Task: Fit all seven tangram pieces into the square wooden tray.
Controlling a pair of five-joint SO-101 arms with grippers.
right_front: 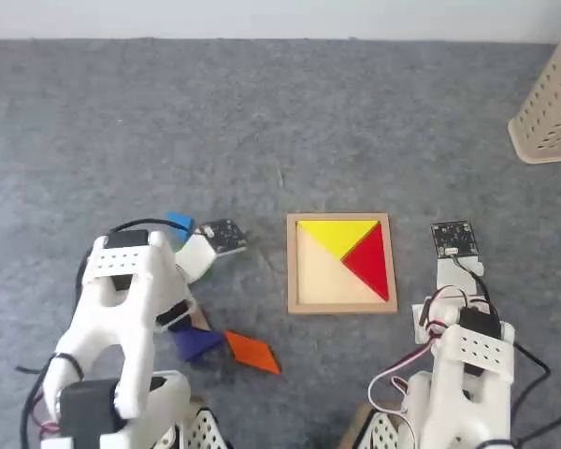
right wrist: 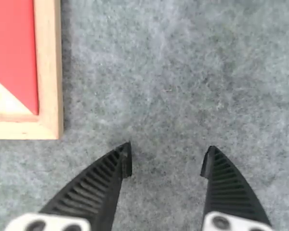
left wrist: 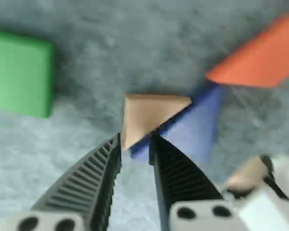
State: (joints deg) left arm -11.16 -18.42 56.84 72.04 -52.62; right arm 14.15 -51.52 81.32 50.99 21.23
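The square wooden tray (right_front: 293, 271) lies mid-table with a yellow triangle (right_front: 337, 235) and a red triangle (right_front: 372, 261) inside. To its left are loose pieces: a tan triangle (left wrist: 151, 113) lying over a dark blue triangle (left wrist: 197, 130), an orange parallelogram (left wrist: 260, 60), a green square (left wrist: 19, 72) and a light blue piece (right_front: 178, 223). My left gripper (left wrist: 135, 143) is shut on the tan triangle's corner. Right of the tray's near corner, my right gripper (right wrist: 167, 161) stands open over bare carpet, beside the tray rim (right wrist: 50, 72).
Grey carpet covers the table. A beige slotted basket (right_front: 552, 103) stands at the far right edge. The left arm's body (right_front: 122, 309) hides part of the loose pieces in the high view.
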